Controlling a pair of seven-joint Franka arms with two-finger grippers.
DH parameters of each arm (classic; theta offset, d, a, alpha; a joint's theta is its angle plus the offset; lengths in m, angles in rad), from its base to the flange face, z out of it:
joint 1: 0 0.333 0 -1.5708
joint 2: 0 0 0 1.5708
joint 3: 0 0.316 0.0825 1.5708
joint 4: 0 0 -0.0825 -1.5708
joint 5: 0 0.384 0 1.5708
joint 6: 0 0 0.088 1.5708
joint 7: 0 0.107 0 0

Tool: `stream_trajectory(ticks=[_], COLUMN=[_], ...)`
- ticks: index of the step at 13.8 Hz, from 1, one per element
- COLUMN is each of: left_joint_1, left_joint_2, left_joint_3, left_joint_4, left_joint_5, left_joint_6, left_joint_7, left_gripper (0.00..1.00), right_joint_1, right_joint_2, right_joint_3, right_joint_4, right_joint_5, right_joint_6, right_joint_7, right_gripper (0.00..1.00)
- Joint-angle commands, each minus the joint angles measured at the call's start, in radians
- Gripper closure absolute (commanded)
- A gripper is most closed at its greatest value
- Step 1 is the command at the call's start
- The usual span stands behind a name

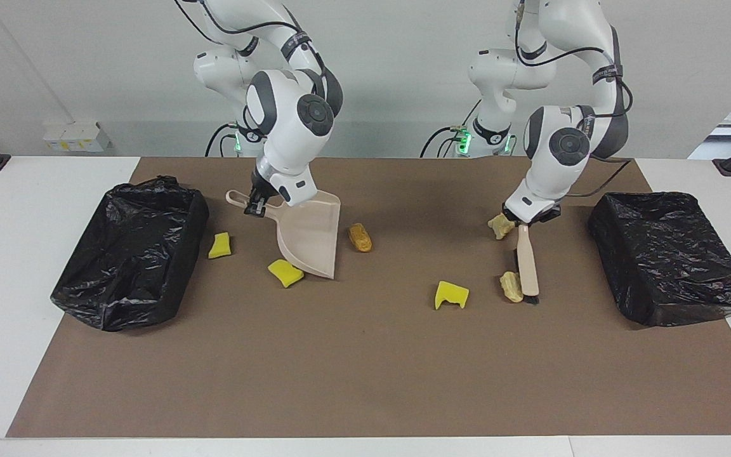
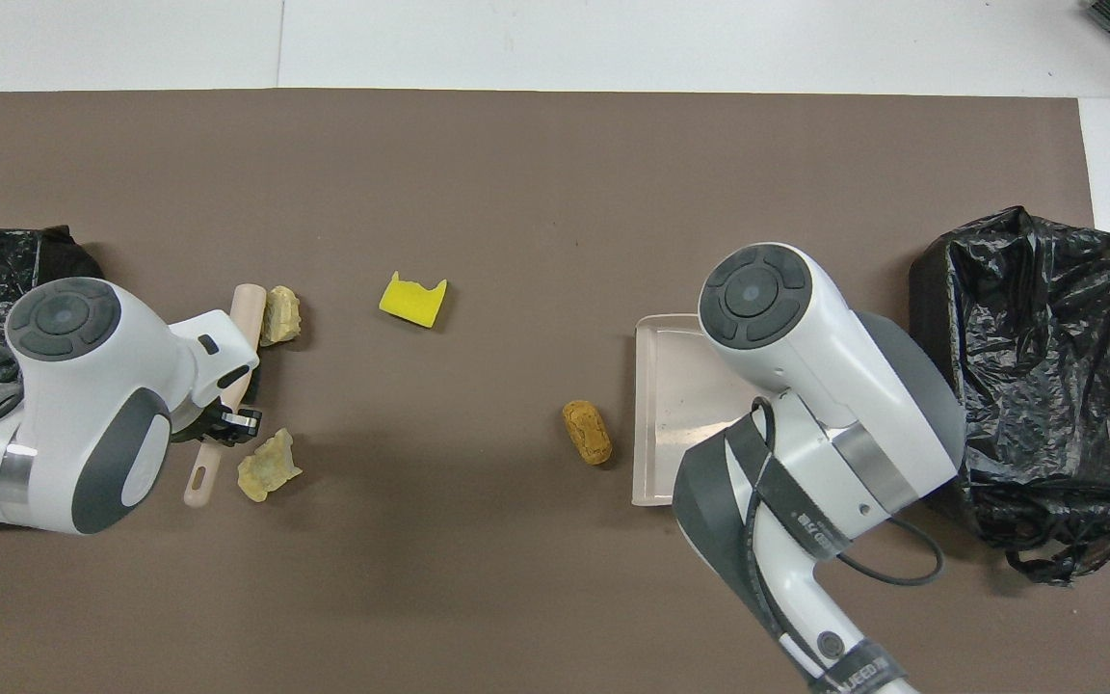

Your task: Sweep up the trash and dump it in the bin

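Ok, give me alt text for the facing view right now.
The right pincer holds a beige dustpan tilted on the brown mat, while the left pincer holds a brush against a tan scrap. Three yellow sponge pieces and two more tan lumps lie between two black-lined bins.

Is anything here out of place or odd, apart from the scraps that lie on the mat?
Nothing is spilled or damaged. Only the dustpan stands askew: the right gripper holds its handle, and it is tipped steeply, its lip low by a brown scrap. The left gripper holds the brush against a beige scrap.
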Motion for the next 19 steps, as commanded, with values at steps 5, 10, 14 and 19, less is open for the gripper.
stream_trajectory(ticks=[5,10,14,19], left_joint_1=[-0.147,-0.085,0.035,0.144], left_joint_2=[-0.028,-0.112,-0.213,-0.333], left_joint_3=[0.011,0.02,0.022,0.02], left_joint_4=[0.001,0.055,-0.014,-0.18], left_joint_5=[-0.124,-0.122,-0.083,-0.073], left_joint_6=[-0.05,-0.211,-0.319,-0.291], left_joint_7=[-0.037,-0.032,-0.032,-0.038], left_gripper=[1.0,1.0,1.0,1.0], right_joint_1=[-0.009,-0.019,-0.019,-0.012], right_joint_2=[-0.006,0.036,0.034,0.008], right_joint_3=[0.006,0.006,0.006,0.006], right_joint_4=[0.005,0.113,0.106,0.042], right_joint_5=[0.012,0.006,0.008,0.015], right_joint_6=[0.03,-0.021,-0.012,0.002], right_joint_7=[0.086,0.021,0.017,0.015], right_gripper=[1.0,1.0,1.0,1.0])
